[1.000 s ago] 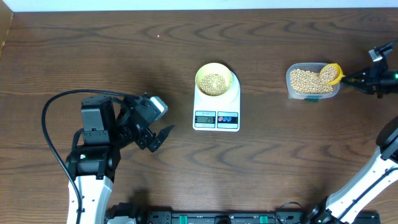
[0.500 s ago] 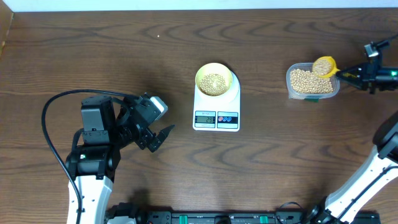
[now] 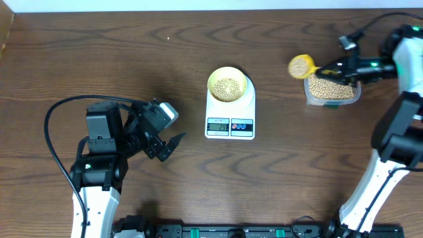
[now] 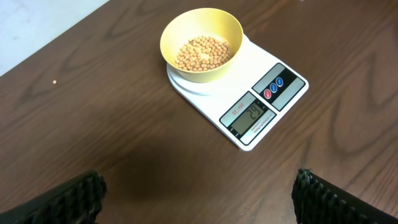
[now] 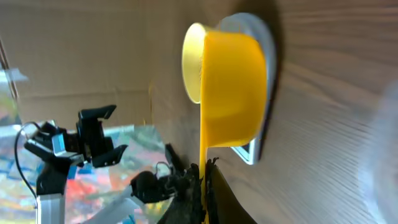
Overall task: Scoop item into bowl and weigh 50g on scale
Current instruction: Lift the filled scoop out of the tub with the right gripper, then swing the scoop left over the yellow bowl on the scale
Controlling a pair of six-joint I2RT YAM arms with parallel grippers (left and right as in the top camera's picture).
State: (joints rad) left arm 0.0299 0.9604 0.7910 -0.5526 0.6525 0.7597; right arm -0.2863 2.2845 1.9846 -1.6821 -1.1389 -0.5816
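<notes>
Fingers (image 5: 216, 202) of right gripper (image 3: 338, 68) clamp the scoop (image 3: 291, 64) handle, upper right — loose beans (image 3: 301, 67) roll, keep level; left gripper (image 3: 170, 145) wide open, empty.

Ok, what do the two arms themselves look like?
The left arm and right arm have white links and black joints. A looping black cable trails from the left one. The left gripper is black with textured fingers. The right gripper is black, near a green light.

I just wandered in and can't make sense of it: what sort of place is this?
Most likely a robotics lab bench, not a kitchen: a left arm and right arm stand at a wooden table, the right gripper holds a yellow scoop, and a bowl of beans sits on a digital scale.
</notes>
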